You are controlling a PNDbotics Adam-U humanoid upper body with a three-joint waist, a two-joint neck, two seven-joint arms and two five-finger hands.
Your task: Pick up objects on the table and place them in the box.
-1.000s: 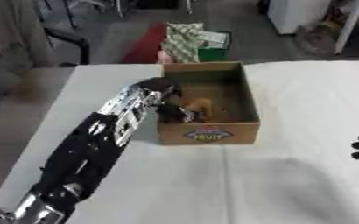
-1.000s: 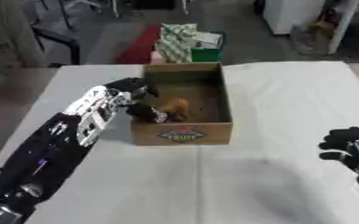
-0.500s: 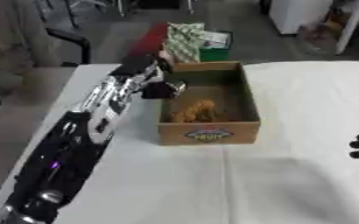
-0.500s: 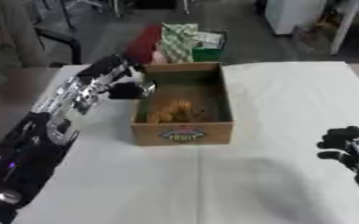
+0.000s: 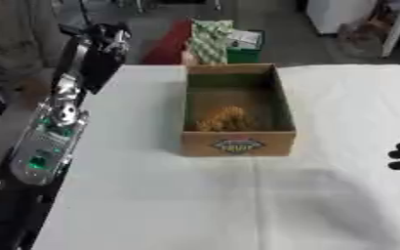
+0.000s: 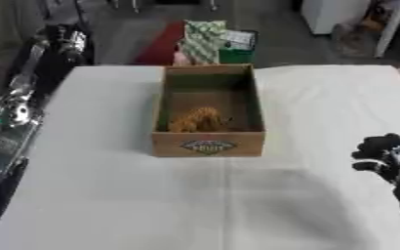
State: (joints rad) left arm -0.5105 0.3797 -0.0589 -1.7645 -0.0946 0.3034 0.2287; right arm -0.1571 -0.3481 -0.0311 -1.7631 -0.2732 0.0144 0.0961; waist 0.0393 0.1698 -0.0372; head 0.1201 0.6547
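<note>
My left hand [image 5: 107,41] is up in the upper left of the frame, off the table edge, well apart from the box [image 5: 237,145]. Too blurred to say if the fingers are curled or straight, and I see nothing in it. My right hand [image 6: 384,152] sits at the right edge, mid-height, fingers curled, holding nothing.

The orange-brown object [image 5: 225,118] is inside the box, on the floor toward the near wall. The white table [image 5: 161,195] shows no other loose objects that I can make out, so the task looks mostly or fully done.

Risks from here:
- Left forearm [image 5: 54,127] runs along the table's left edge. Swinging it back in low could clip the box's left wall and shove or tip it.
- The box looks like light cardboard; any sideways knock will probably slide it on the cloth.
- The green patterned package [image 5: 207,40] is beyond the table's far edge. I shouldn't mistake it for a target; reaching there crosses right over the box.
</note>
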